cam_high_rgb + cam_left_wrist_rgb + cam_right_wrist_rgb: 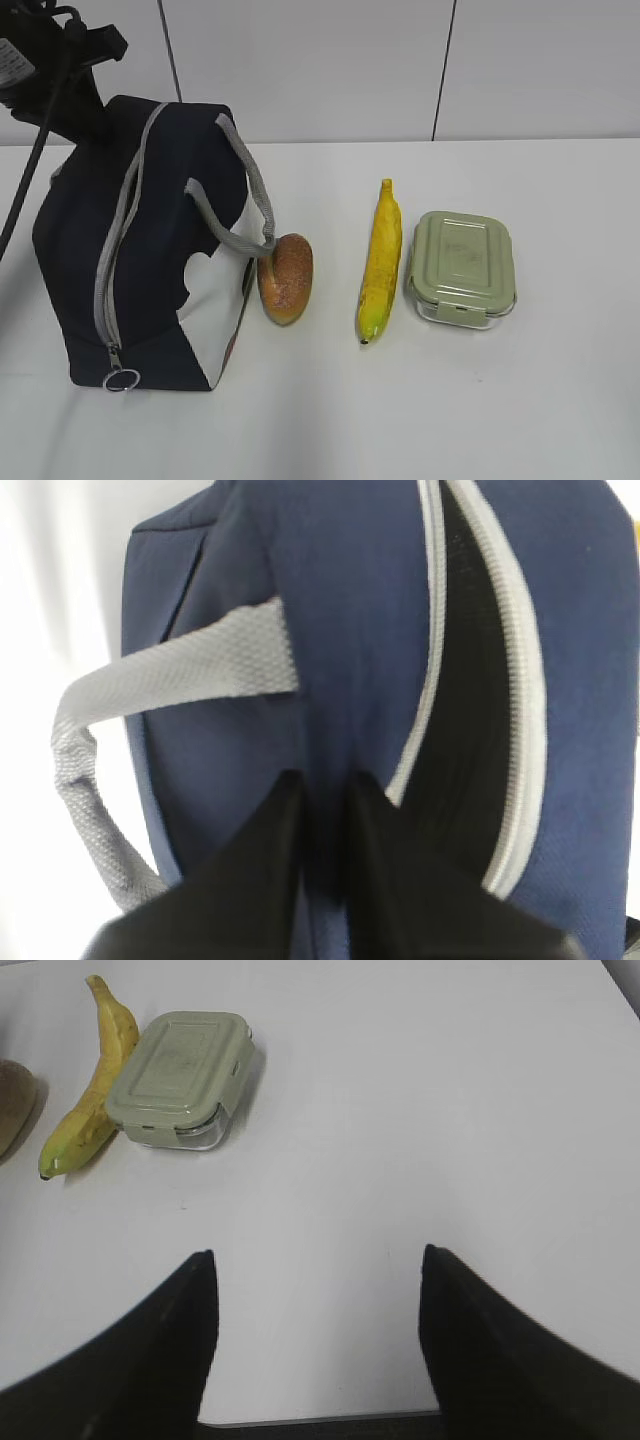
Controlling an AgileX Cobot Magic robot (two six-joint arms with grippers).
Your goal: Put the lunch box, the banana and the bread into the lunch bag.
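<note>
- The lunch bag (150, 250) is standing at the left of the exterior view, on the white table (560, 400); its grey zipper (115, 260) is running from the top down to the ring pull (121, 380) at the lower left, and in the left wrist view the zipper is seen partly gaping.
- The left gripper (325, 795) is being pressed against the navy fabric just left of the zipper opening, at the lower middle of its view; the fingers are nearly together and appear to be pinching a fold of the bag.
- The banana (378, 265) is lying in the middle of the frame, long axis up-down.
- The lunch box (462, 268) is sitting right of it, nearer to the right arm.
- The bread (286, 277) is leaning against the bag.
- The right gripper (318, 1260) is being held wide open and empty; the lunch box is lying toward its upper left.
</note>
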